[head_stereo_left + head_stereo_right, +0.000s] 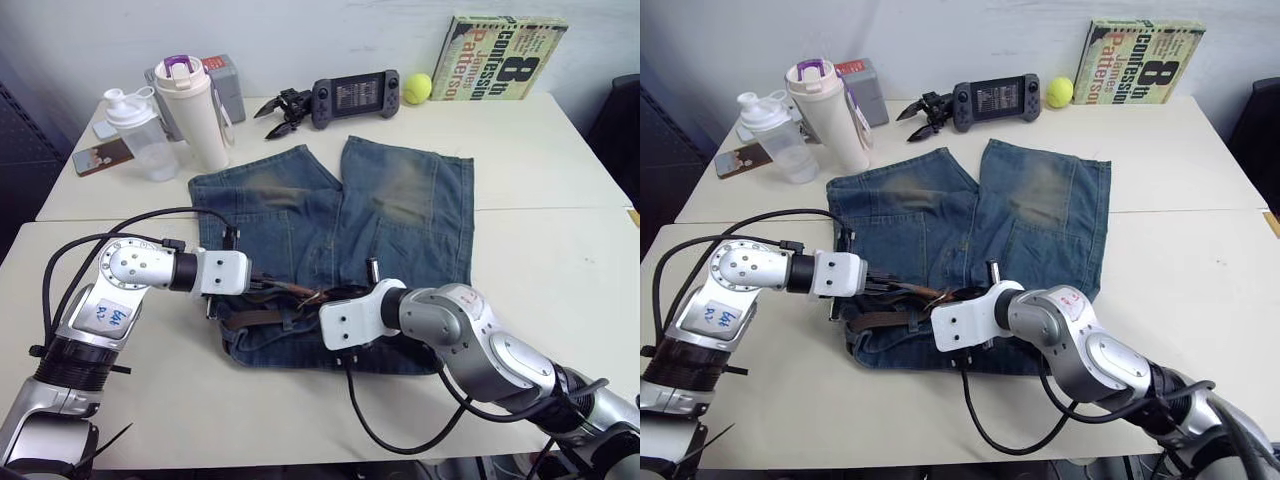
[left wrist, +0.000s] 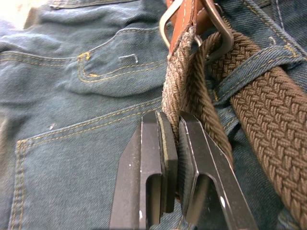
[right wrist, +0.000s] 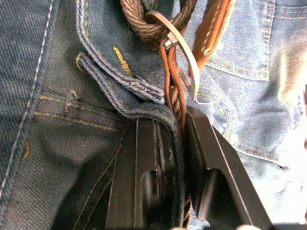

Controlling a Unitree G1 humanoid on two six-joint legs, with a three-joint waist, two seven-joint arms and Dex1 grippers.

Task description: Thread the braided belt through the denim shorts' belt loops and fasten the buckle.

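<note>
A: Left gripper point(image 2: 173, 143) is clamped on the braided belt point(image 2: 268, 120), right beside the buckle point(image 2: 218, 28), at the waistband of the denim shorts point(image 1: 330, 220).

B: And the right gripper point(image 3: 170, 129) is pinching belt and a denim fold together. Risk, I'd say: pull now and the cloth bunches, or the strap slips off the prong.

A: One belt loop point(image 2: 249, 72) is already wrapping the strap. Around them, a pale table point(image 1: 540, 260): bottles point(image 1: 195, 110) far left, game controller point(image 1: 355, 97), tennis ball point(image 1: 418, 87), book point(image 1: 505, 58) against the wall.
</note>
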